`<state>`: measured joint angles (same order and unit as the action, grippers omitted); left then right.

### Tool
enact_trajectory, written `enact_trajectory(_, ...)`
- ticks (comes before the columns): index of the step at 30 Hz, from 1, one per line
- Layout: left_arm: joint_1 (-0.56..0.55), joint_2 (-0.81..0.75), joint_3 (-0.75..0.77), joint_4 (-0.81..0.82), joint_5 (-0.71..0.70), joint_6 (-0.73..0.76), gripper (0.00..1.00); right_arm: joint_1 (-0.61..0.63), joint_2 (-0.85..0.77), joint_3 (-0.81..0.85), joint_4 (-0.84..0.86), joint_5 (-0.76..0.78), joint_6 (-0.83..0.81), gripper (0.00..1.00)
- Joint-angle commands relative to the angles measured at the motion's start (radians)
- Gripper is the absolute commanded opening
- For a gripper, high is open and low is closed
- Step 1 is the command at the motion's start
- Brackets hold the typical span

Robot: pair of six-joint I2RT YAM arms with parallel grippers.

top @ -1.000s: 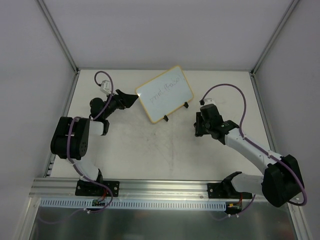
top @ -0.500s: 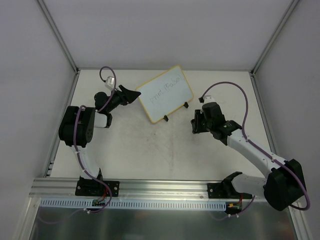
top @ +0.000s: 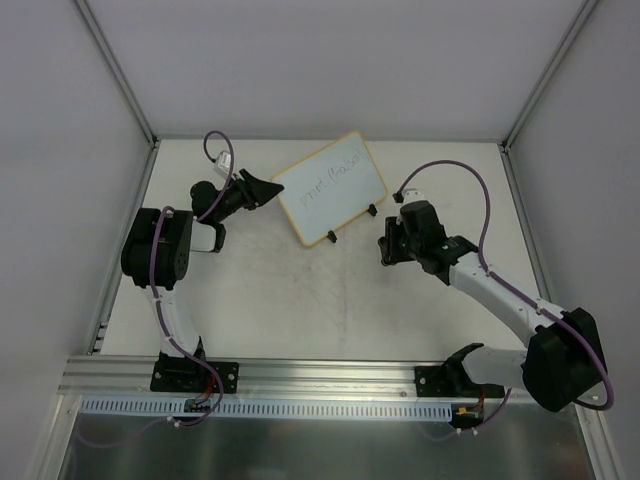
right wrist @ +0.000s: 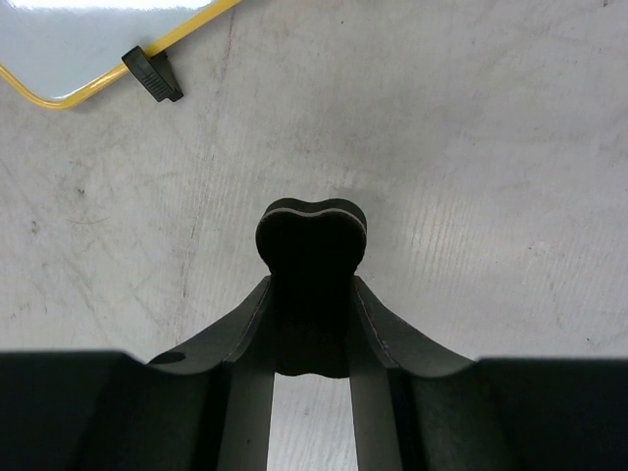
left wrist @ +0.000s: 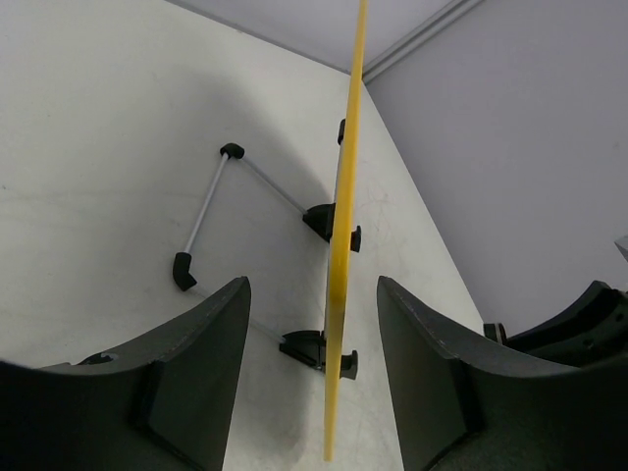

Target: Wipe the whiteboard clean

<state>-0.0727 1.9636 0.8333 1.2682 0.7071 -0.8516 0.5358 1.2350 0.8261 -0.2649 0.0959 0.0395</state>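
Left hand (top: pixel 265 189): spread wide, holding nothing. Its dark, curved fingers (left wrist: pixel 196 373) straddle the left short edge of the whiteboard (top: pixel 330 188), with a gap on either side.

Right hand (right wrist: pixel 312 280): closed narrow on a small black block (right wrist: pixel 312 231) with a two-lobed matt end. It sits over bare worktop (top: pixel 260 300), well apart from the board.

Whiteboard: rear centre of worktop. Glossy white face, yellow frame, rounded corners, faint dark handwriting. Seen edge-on from the left wrist it is a thin yellow strip. Two black clip feet (left wrist: pixel 329 221) on the lower long edge, and a thin wire prop (left wrist: pixel 201 221) lies on the worktop behind.

Long axis runs diagonally, near-left to far-right. Written face points near-right and upward.

Worktop: off-white, scuffed, mottled.
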Motion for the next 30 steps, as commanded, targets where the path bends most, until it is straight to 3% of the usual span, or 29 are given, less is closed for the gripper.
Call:
enact_trajectory(1,-0.012,0.008,0.044,0.238,0.043,0.005,0.54,0.007,0.012,0.048,0.033,-0.007,-0.015,0.0)
enact_trajectory(11,-0.045,0.011,0.092,0.182,0.043,0.026,0.54,0.009,0.047,0.073,0.076,-0.035,-0.015,0.0)
enact_trajectory(13,-0.052,0.015,0.095,0.181,0.042,0.028,0.48,0.01,0.063,0.085,0.075,-0.036,-0.016,0.0)
enact_trajectory(15,-0.055,0.018,0.098,0.18,0.038,0.026,0.33,0.012,0.066,0.1,0.075,-0.038,-0.018,0.0)
enact_trajectory(18,-0.056,0.024,0.105,0.174,0.045,0.019,0.22,0.013,0.077,0.114,0.075,-0.036,-0.024,0.0)
enact_trajectory(26,-0.065,0.029,0.09,0.178,0.045,0.031,0.21,0.018,0.138,0.191,0.125,-0.079,-0.032,0.0)
enact_trajectory(30,-0.065,0.041,0.093,0.177,0.043,0.033,0.08,0.029,0.217,0.261,0.151,-0.131,-0.096,0.0)
